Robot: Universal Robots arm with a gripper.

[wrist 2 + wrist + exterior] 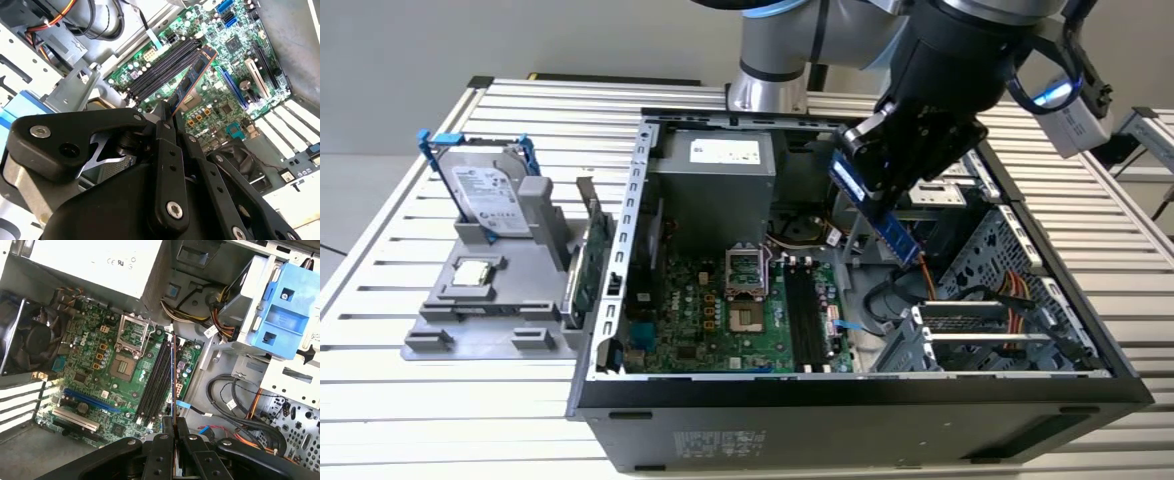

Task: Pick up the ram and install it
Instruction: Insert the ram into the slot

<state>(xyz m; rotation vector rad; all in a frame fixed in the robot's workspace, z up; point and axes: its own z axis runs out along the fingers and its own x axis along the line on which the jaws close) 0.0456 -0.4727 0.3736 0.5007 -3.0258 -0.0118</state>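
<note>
Fingers (169, 165) of the gripper (167, 114) are pinched nearly together around the middle of the ram (192, 75), clamping its flat faces so that the long lower edge stays free to meet a socket. The stick hangs in the air above the memory slots (155, 382), unseated.

In the first wrist view it shows edge-on as a thin line running roughly along the slots (a sign, I judge, that it is being aligned). The second wrist view shows its broad face and chips instead. The exterior view shows its tilt and its height over the slots, with the CPU socket (744, 268) just beside them and the hard drive (491, 195) well apart, outside the case (854, 400).
</note>
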